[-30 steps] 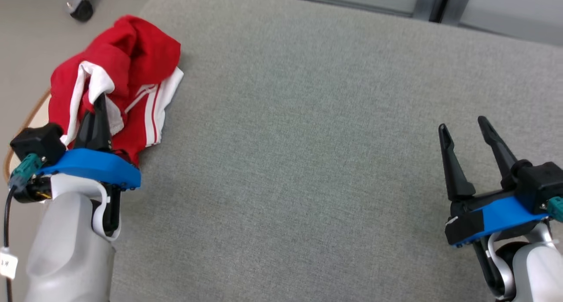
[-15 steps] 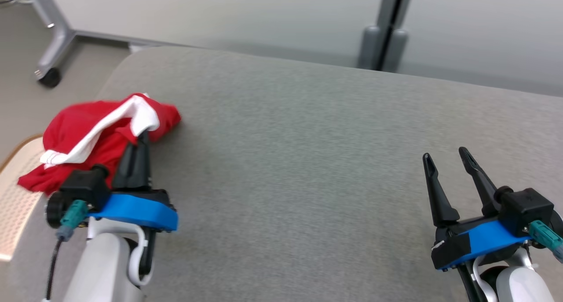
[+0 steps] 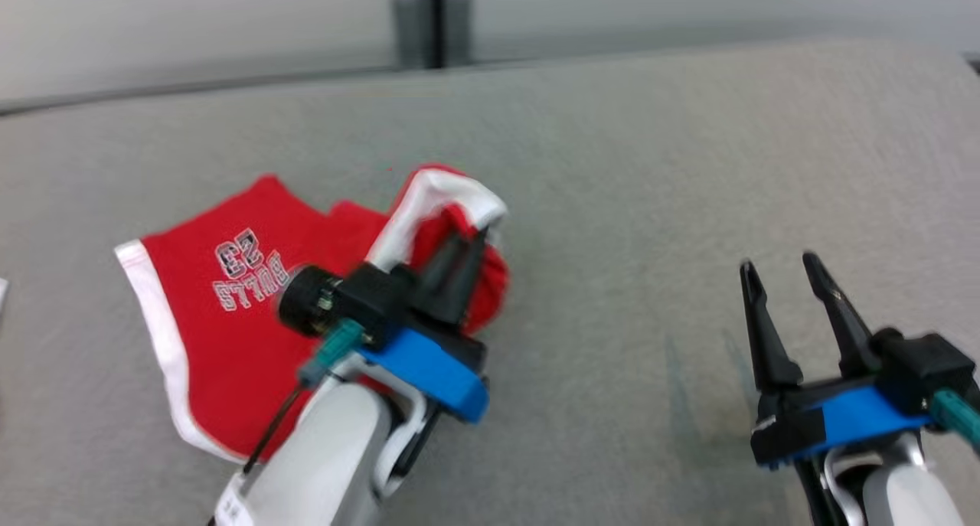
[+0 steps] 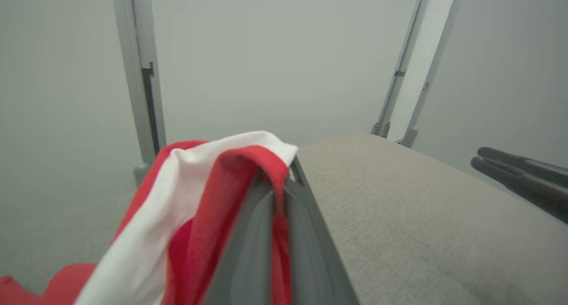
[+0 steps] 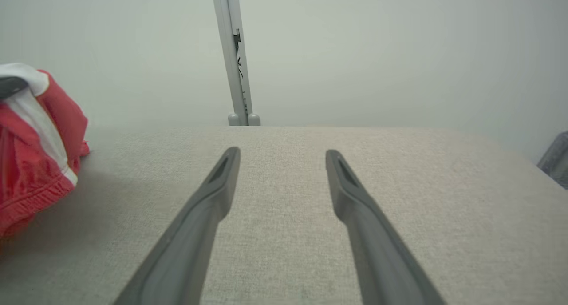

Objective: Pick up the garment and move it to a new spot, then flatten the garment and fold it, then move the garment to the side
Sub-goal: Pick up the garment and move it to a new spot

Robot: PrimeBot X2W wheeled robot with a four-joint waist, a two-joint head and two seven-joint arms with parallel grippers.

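Note:
The garment [image 3: 222,312] is a red jersey with white trim and a printed number. Part of it lies spread on the grey table [image 3: 651,174], left of centre. My left gripper [image 3: 478,235] is shut on a white-trimmed edge of it and holds that edge lifted above the cloth. The left wrist view shows the closed fingers pinching the red and white fabric [image 4: 213,185]. My right gripper [image 3: 777,269] hovers open at the lower right, with nothing between its fingers [image 5: 222,180]. At the left edge of the right wrist view, the garment [image 5: 35,140] hangs bunched.
The grey padded table stretches wide to the right and toward the back edge. Behind it stands a pale wall with a grey upright post [image 3: 432,13]. The other arm's dark fingers [image 4: 519,174] show at the right of the left wrist view.
The head camera has swung, so the whole picture shifted. My left gripper, still shut on the garment, carried it from the table's left edge toward the middle, where part now lies spread out.

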